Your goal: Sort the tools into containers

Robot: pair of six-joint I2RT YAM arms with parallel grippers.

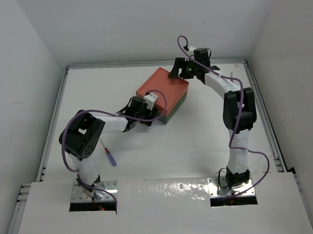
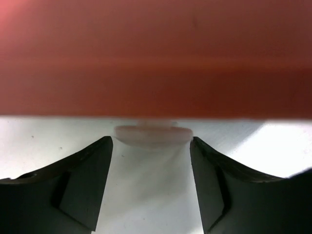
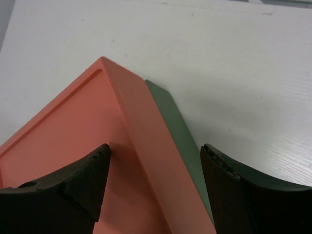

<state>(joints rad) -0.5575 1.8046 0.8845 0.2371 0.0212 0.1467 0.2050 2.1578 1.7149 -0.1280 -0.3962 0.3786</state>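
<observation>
The containers are a salmon-red drawer box [image 1: 162,87] stacked on a dark green one [image 1: 178,109]. My left gripper [image 1: 148,108] is at the red drawer's front [image 2: 156,58]. It is open, with a fingertip at each end of the small white knob [image 2: 152,134]. My right gripper [image 1: 176,71] is open at the boxes' far corner. One finger is over the red top [image 3: 73,146] and the other is outside the green edge [image 3: 183,134]. One blue-and-red screwdriver [image 1: 109,154] lies on the table by the left arm. Another shows partly by the right forearm. The pliers are out of view.
The white table [image 1: 198,146] is ringed by a low metal rail [image 1: 264,123] and white walls. Purple cables loop off both arms. The left arm's elbow [image 1: 82,135] hangs beside the screwdriver.
</observation>
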